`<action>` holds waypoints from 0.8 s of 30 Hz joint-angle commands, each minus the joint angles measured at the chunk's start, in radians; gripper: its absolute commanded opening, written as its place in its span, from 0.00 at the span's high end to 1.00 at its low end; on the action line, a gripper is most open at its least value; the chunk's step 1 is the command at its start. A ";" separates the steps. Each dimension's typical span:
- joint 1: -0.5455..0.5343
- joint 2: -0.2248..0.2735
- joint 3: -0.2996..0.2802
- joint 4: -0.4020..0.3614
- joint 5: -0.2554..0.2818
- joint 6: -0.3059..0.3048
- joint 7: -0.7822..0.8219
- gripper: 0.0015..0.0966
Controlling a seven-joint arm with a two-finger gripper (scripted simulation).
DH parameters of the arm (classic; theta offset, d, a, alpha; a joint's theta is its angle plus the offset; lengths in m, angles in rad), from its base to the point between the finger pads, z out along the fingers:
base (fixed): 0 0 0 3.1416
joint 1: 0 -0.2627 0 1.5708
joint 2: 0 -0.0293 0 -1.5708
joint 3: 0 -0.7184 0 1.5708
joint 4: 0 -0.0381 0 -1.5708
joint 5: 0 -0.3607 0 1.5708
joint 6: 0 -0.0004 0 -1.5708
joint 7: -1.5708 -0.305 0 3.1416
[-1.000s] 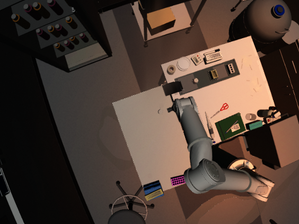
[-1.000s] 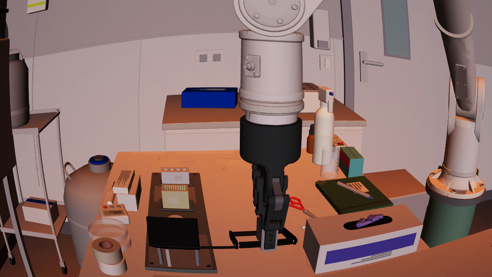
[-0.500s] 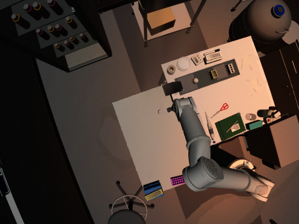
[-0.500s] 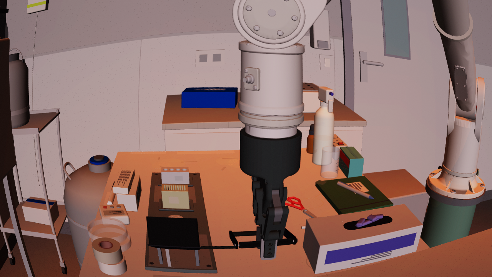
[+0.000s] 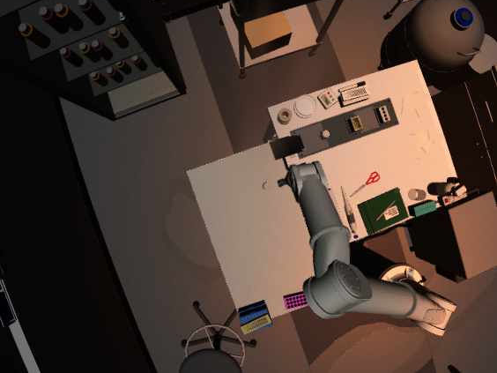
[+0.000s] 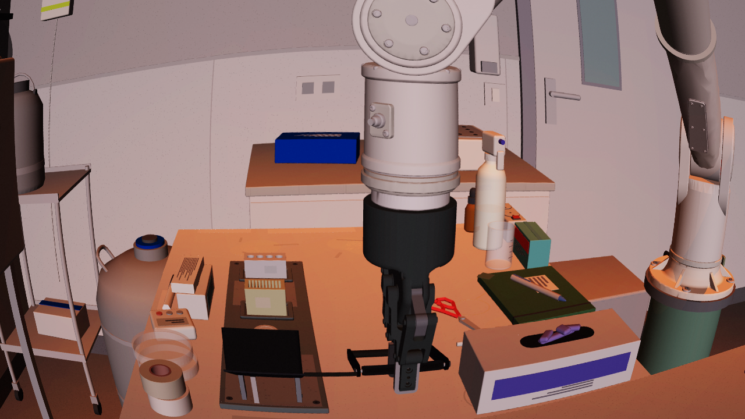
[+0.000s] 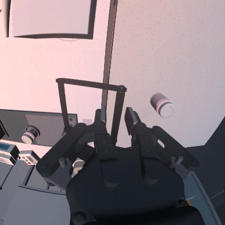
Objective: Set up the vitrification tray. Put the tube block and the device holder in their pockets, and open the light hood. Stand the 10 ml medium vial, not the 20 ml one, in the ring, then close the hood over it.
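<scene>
The light hood's thin black wire handle [image 6: 398,360] [image 7: 90,85] lies low over the table beside the tray. My gripper [image 6: 405,376] [image 7: 116,116] stands over that handle. The black hood panel [image 6: 261,352] [image 5: 285,147] stands up at the near end of the dark tray [image 6: 268,325] [image 5: 343,127]. A vial [image 5: 324,133] [image 7: 30,134] with a pink band stands in the tray behind the hood. The device holder [image 6: 265,298] [image 5: 354,124] and the tube block [image 6: 265,266] [image 5: 383,113] sit in the tray's pockets. A second vial [image 7: 162,104] [image 5: 266,185] stands upright on the open table. My gripper's fingers are partly closed and empty.
A tissue box [image 6: 549,357] stands right of my gripper, with red scissors [image 6: 447,308] and a green notebook [image 6: 534,297] behind it. A tape roll [image 6: 161,378], a clear dish [image 6: 162,346] and a timer [image 6: 172,319] lie left of the tray. A spray bottle [image 6: 489,200] stands at the back right.
</scene>
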 commanded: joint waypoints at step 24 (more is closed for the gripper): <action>0.000 -0.001 0.001 0.000 0.000 0.000 0.000 0.93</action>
